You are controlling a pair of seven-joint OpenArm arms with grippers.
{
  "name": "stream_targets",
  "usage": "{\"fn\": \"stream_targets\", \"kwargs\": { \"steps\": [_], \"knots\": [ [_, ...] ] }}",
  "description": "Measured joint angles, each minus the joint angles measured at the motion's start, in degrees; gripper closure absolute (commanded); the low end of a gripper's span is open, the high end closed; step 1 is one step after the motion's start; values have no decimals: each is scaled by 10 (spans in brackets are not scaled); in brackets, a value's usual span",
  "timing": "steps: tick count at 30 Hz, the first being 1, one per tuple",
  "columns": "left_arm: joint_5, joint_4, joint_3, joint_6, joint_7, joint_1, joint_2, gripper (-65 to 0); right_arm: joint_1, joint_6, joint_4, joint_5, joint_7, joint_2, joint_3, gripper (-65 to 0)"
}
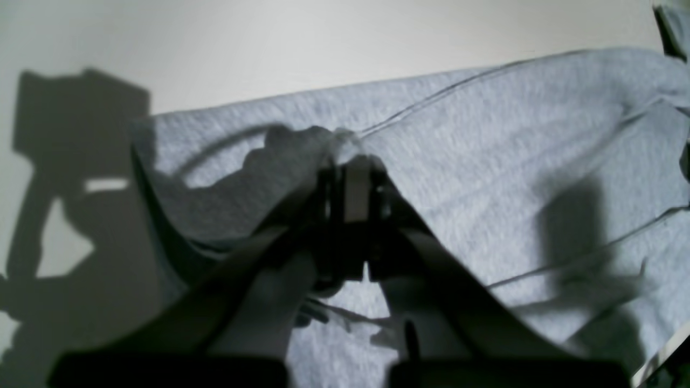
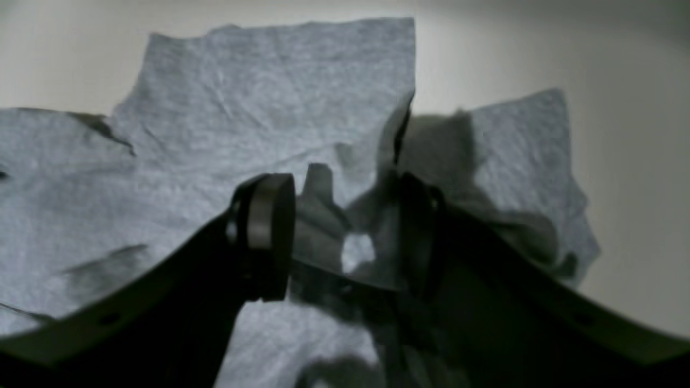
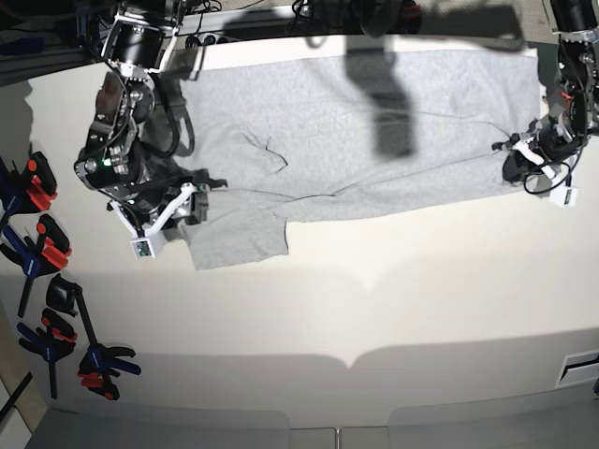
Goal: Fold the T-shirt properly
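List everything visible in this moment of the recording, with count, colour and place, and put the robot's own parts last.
T-shirt: one, light heather grey, spread across the far half of the table, one sleeve sticking out toward the near side at the base view's left.
Table: one, off-white, bare across its near half but for the clamps.
Spring clamps: several, black with orange-red and blue tips, lying on the table by its edge at the base view's left.
Left end effector: one, dark, at the base view's right, shut on a pinch of the T-shirt's edge.
Right end effector: one, dark, at the base view's left by the sleeve, jaws apart with cloth between them.
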Motion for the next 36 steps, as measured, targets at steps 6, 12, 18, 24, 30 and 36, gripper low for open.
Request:
{"fn": "stream_targets", "kwargs": {
  "steps": [6, 12, 18, 24, 30, 36],
  "knots": [
    [0, 0, 0, 0, 0, 0, 0, 0, 32, -1, -6, 4, 130, -2, 0, -290],
    [0, 0, 0, 0, 0, 0, 1, 0, 133, -3, -163, -61, 134, -11, -1, -290],
    [0, 0, 0, 0, 0, 0, 1, 0, 238, -17, -370, -135, 169, -10, -1, -290],
    [-1, 0, 0, 0, 0, 0, 1, 0, 259, -49, -494, -168, 236, -10, -1, -290],
    [0, 0, -1, 0, 0, 0, 1, 0, 272, -50, -535, -156, 237, -7, 1, -65],
    [0, 0, 0, 0, 0, 0, 1, 0, 267, -33, -503, -144, 181, -7, 1, 0]
  ]
}}
